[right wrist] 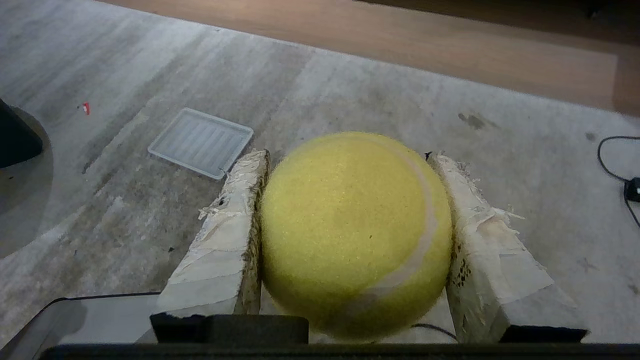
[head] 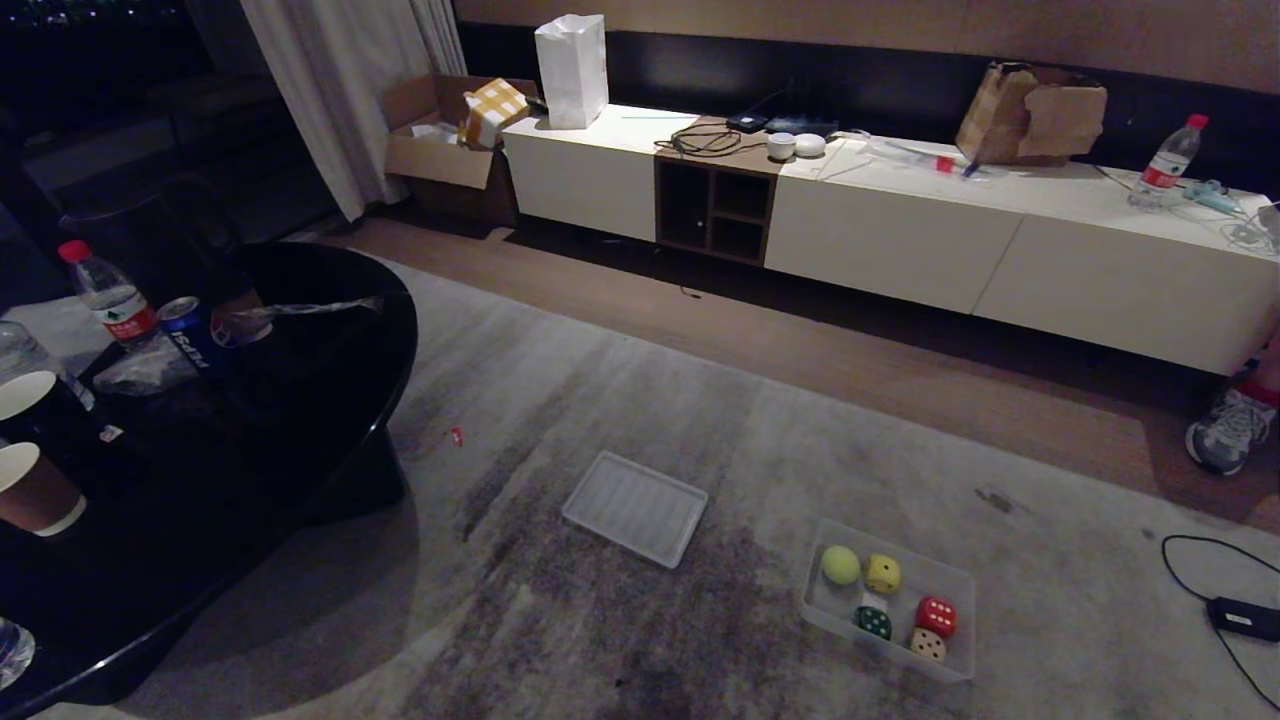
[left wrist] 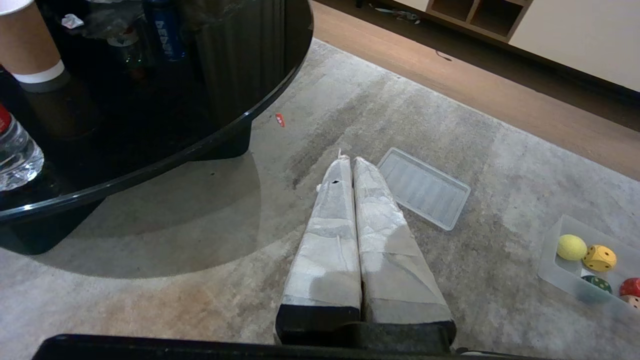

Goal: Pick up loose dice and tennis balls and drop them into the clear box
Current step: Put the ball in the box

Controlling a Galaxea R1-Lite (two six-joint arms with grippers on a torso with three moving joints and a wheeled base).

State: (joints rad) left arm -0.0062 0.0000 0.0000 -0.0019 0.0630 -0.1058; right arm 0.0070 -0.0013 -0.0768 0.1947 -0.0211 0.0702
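Observation:
The clear box (head: 900, 545) stands on the carpet at the lower right of the head view. Inside it lie one tennis ball (head: 841, 564) and the dice: yellow (head: 882, 573), dark green (head: 873, 622), red (head: 936, 615) and tan (head: 927, 644). The left wrist view shows the same box (left wrist: 552, 260) off to one side. My right gripper (right wrist: 348, 156) is shut on a second tennis ball (right wrist: 356, 235), held above the carpet. My left gripper (left wrist: 347, 161) is shut and empty over the carpet. Neither arm shows in the head view.
The flat ribbed lid (head: 635, 507) lies on the carpet left of the box. A black round table (head: 330, 400) with bottles, a can and paper cups fills the left. A cable with a black adaptor (head: 1243, 617) and a shoe (head: 1228, 430) sit at the right.

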